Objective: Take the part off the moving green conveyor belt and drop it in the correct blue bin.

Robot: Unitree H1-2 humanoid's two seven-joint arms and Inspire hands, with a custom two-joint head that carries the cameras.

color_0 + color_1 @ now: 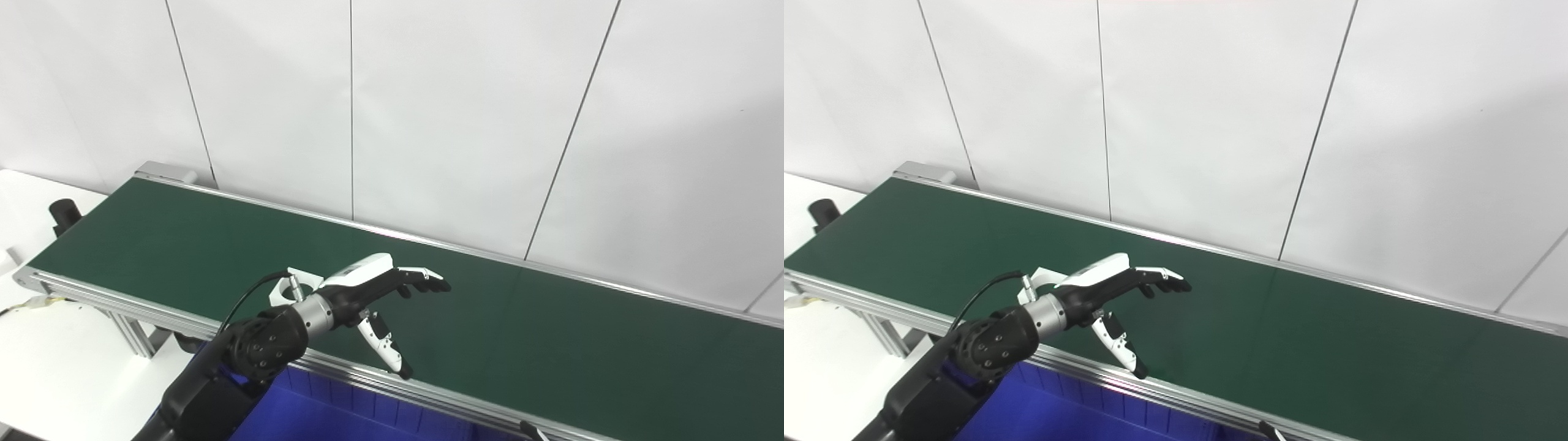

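The left hand [367,288] is hovering over the green conveyor belt [551,331], fingers spread, holding nothing; the white piece at its wrist is a bracket on the arm.

I see a dark green conveyor belt [184,239] with silver rails, a blue bin [318,416], a white wrist bracket, my black-and-white left hand [380,288].

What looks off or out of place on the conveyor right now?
Nothing stands out. The white piece at the left hand's wrist is a bracket on the arm. The left hand is open over the belt, holding nothing. The blue bin sits below the belt's near rail.
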